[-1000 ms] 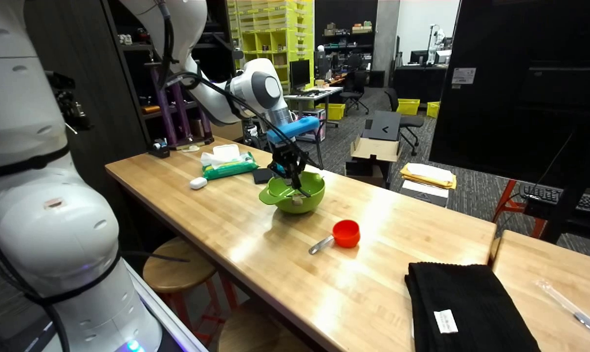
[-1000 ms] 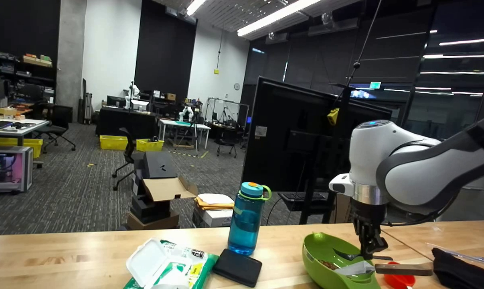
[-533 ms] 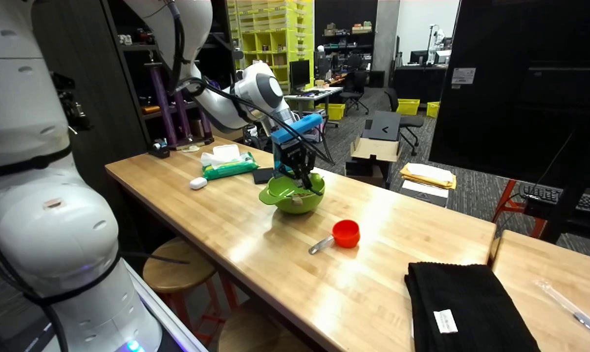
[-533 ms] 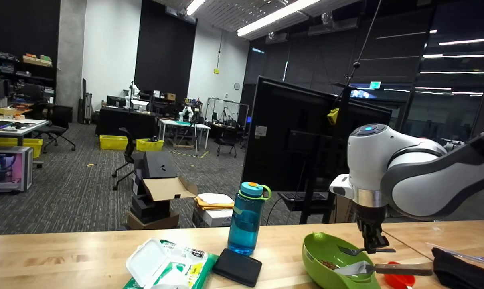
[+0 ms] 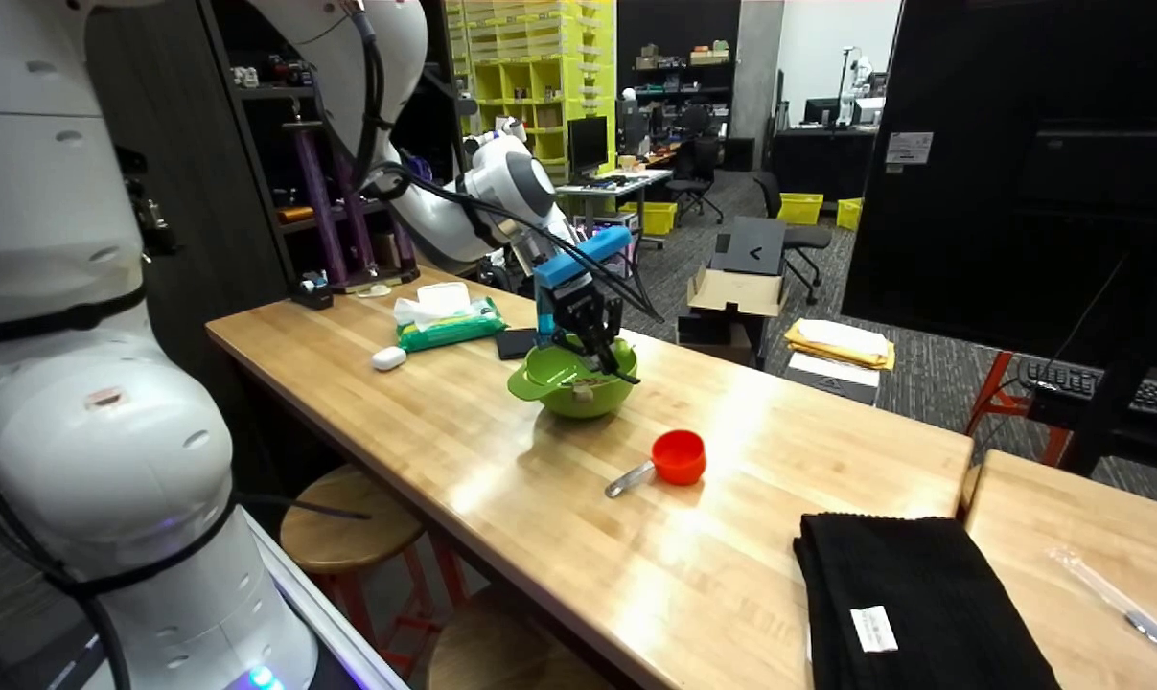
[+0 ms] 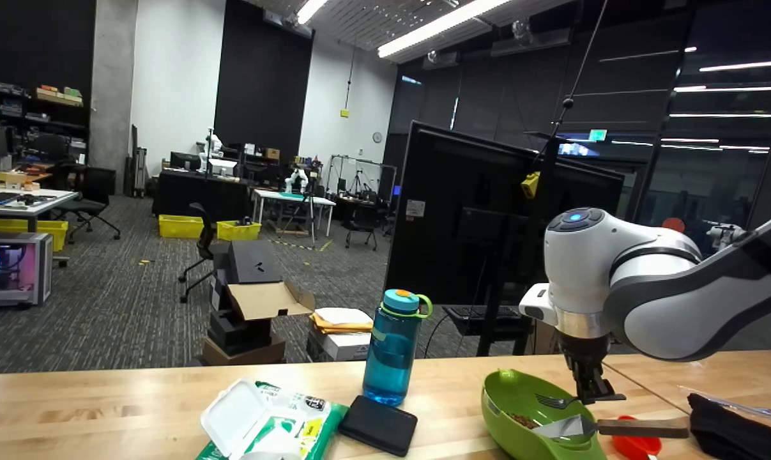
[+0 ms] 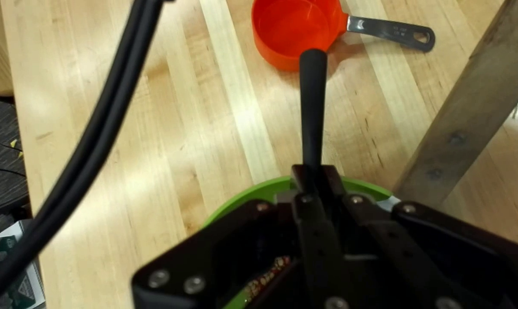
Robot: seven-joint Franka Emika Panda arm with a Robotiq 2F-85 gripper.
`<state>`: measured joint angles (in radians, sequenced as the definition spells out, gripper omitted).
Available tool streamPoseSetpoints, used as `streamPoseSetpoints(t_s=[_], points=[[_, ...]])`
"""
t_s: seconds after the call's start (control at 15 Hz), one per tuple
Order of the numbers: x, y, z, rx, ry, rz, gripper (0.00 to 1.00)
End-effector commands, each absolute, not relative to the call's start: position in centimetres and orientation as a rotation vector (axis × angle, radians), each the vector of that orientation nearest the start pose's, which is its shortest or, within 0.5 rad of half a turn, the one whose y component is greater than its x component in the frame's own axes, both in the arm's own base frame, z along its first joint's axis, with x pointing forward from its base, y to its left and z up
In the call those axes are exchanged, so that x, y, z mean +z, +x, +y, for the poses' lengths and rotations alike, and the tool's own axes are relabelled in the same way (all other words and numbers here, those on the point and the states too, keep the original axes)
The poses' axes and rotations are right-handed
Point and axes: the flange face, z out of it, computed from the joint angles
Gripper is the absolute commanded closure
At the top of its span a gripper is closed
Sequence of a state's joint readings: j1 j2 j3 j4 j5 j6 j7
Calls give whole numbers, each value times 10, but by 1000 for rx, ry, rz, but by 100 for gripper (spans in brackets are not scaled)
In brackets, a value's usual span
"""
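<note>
My gripper is shut on a dark fork, whose black handle sticks out past the fingertips. In an exterior view the fork's tines hang over the inside of a green bowl, and the gripper stands above its rim. Small reddish-brown pieces lie in the bowl. A spatula rests across the rim, its metal blade inside and its wooden handle jutting out. The gripper hides part of the green bowl in the wrist view.
A red measuring cup lies near the bowl. Wipes, a black case and a blue bottle stand along the table. Folded black cloth lies farther along. Black cables cross the wrist view.
Over the last second the gripper has tilted and shifted toward the measuring cup's side, and the fork in it has moved with it. Bowl, spatula and cup stay put.
</note>
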<state>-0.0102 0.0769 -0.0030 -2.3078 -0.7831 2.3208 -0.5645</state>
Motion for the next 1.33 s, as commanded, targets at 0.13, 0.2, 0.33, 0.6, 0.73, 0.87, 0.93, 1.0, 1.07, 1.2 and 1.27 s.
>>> streamPoseSetpoints(t_s=[0.13,0.2,0.33,0.6,0.73,0.87,0.93,1.0,1.07,1.2,1.27], points=[[304,521,-8,-284,2189,1398,98],[303,522,-7,-286,2187,1402,98],[302,522,-7,-289,2187,1405,98],[301,523,-6,-290,2186,1404,56],[300,523,-6,-289,2189,1404,42],[303,521,-6,-280,2195,1405,28],[305,520,-6,-275,2201,1406,22],[308,518,-7,-262,2215,1403,16],[311,517,-7,-250,2231,1400,8],[318,516,-8,-220,2265,1385,0],[321,515,-9,-206,2282,1377,0]])
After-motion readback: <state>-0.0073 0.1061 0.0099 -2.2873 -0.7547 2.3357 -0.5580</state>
